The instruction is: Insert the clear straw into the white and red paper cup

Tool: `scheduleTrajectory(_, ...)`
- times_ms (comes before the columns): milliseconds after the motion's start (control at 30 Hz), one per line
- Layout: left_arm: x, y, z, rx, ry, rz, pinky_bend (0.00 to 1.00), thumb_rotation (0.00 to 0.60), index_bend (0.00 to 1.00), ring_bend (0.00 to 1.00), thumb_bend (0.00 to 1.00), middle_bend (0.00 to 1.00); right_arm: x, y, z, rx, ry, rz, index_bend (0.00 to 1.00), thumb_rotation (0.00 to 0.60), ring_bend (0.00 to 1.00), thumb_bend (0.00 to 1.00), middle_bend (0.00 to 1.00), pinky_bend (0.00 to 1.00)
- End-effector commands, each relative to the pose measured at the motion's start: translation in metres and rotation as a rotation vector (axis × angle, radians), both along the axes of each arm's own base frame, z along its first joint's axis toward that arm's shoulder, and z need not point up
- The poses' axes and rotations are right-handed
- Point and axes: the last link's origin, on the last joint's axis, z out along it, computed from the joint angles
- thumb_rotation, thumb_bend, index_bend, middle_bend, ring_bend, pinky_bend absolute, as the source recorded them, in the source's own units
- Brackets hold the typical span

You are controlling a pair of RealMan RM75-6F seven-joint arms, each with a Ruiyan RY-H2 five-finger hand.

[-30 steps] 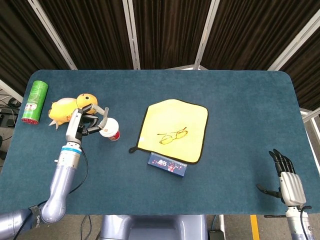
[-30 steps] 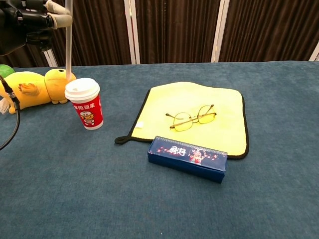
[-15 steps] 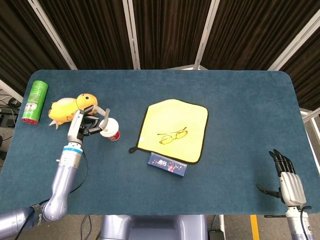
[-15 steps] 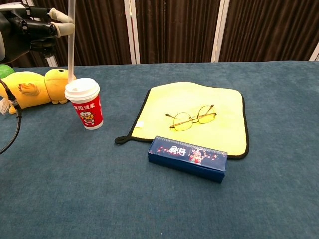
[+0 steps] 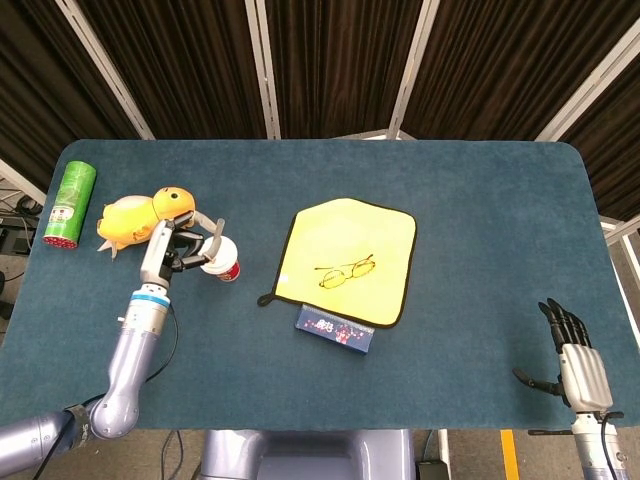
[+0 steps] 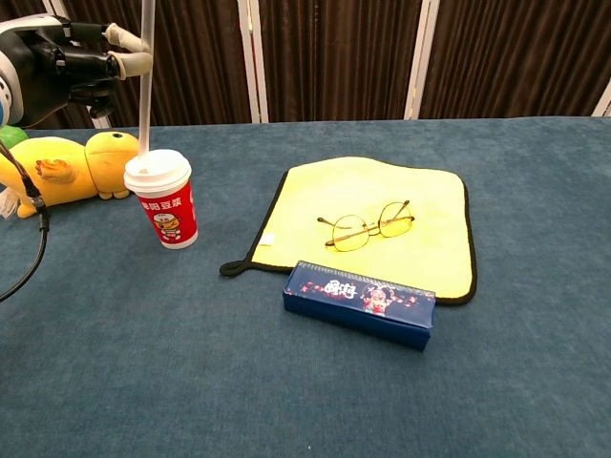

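left hand (image 6: 72,59) pinching clear straw (image 6: 146,86) upright, tip at lid of white and red paper cup (image 6: 162,198) beside plush duck (image 6: 67,167); centre tip on lid hole, push straight down; right hand (image 5: 577,362) idle, holding nothing, fingers extended

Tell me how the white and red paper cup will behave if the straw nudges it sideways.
The tall, narrow white and red paper cup probably tips easily. It looks light, so likely slides on the blue cloth table. Nothing steadies it: the left hand holds only the clear straw.
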Motion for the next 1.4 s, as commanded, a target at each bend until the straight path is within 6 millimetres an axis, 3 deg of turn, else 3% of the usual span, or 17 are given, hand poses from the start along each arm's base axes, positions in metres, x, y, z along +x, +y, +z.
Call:
scheduleTrajectory(33,-0.002,0.0,-0.002,-0.004,0.003,0.002,0.8,0.6,0.57,0.93,0.4,1.0,0.0,0.0,0.0,0.0,0.0,0.0,0.0,0.6,0.0,0.07,0.0,0.0)
scheduleTrajectory(800,-0.021,-0.001,-0.021,-0.041,0.025,0.009,0.8,0.6,0.55,0.93,0.39,1.0,-0.001,0.001,0.0,0.0,0.002,-0.009,0.0,0.6,0.0,0.07,0.0,0.0)
scheduleTrajectory(1033,-0.027,-0.002,-0.021,-0.037,0.034,0.021,0.8,0.6,0.5,0.93,0.25,1.0,-0.001,0.001,0.0,0.0,0.004,-0.008,0.0,0.6,0.0,0.07,0.0,0.0)
scheduleTrajectory(1400,-0.029,-0.006,-0.011,-0.004,0.037,0.017,0.8,0.6,0.5,0.93,0.24,1.0,-0.001,0.002,0.0,0.0,0.007,-0.009,0.0,0.6,0.0,0.07,0.0,0.0)
